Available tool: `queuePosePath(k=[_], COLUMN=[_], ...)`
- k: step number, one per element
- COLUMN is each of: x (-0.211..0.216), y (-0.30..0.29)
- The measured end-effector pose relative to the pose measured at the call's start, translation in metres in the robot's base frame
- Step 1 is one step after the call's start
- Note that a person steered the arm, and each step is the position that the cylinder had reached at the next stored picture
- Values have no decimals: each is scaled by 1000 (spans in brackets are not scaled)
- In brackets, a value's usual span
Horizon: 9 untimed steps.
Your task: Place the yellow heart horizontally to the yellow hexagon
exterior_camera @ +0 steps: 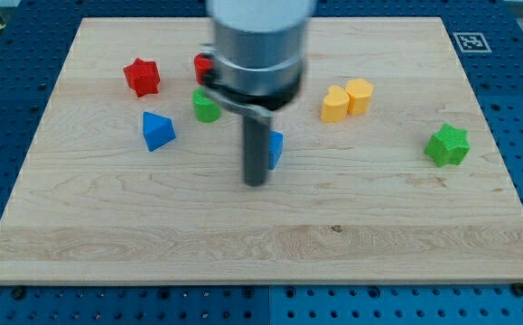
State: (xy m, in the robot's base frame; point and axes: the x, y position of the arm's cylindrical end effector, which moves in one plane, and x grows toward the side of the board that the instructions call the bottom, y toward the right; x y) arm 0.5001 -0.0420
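The yellow heart (335,105) lies right of the board's centre, touching the yellow hexagon (360,96) just to its upper right. My tip (256,182) rests on the board near the centre, well to the left of and below the heart. A blue block (275,148) is half hidden just behind the rod, to its right.
A red star (142,77) sits at upper left, a red block (203,66) is partly hidden behind the arm, and a green block (206,106) lies below it. A blue triangle-like block (157,131) is at left, a green star (448,144) at right. The wooden board (261,253) ends at blue table edges.
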Motion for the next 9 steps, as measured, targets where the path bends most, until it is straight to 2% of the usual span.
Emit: queuePosePath(k=[1,2,9], x=[-29,-30,-27], y=[-69,-77,198])
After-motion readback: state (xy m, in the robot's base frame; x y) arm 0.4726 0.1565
